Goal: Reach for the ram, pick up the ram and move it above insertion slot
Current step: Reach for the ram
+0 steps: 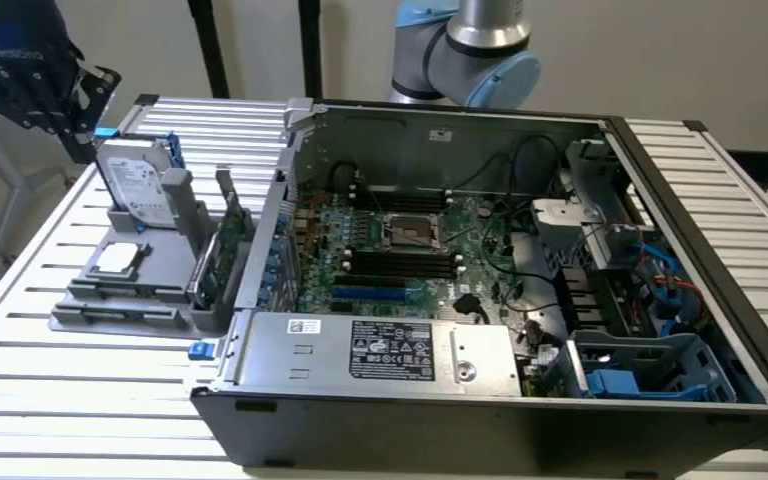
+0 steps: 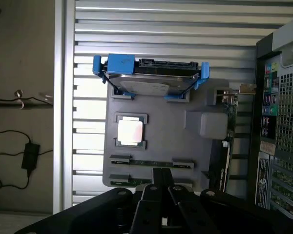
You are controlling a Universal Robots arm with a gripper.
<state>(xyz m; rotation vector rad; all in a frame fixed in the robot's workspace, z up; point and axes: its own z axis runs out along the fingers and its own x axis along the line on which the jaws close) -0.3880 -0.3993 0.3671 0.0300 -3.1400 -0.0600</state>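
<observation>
The ram stands on edge in the grey holder, a thin green strip between two grey clips. A second thin green stick sits in the row beside it. My black gripper hangs above these sticks with its fingers together and nothing between them. In the exterior view the gripper is high over the table's left corner, above the holder. The open computer case shows the motherboard with dark memory slots beside the processor socket.
The holder also carries a hard drive in a blue bracket, a processor chip and an upright green expansion card. The case wall rises close beside the holder. A power supply fills the case's front. The table is slatted metal.
</observation>
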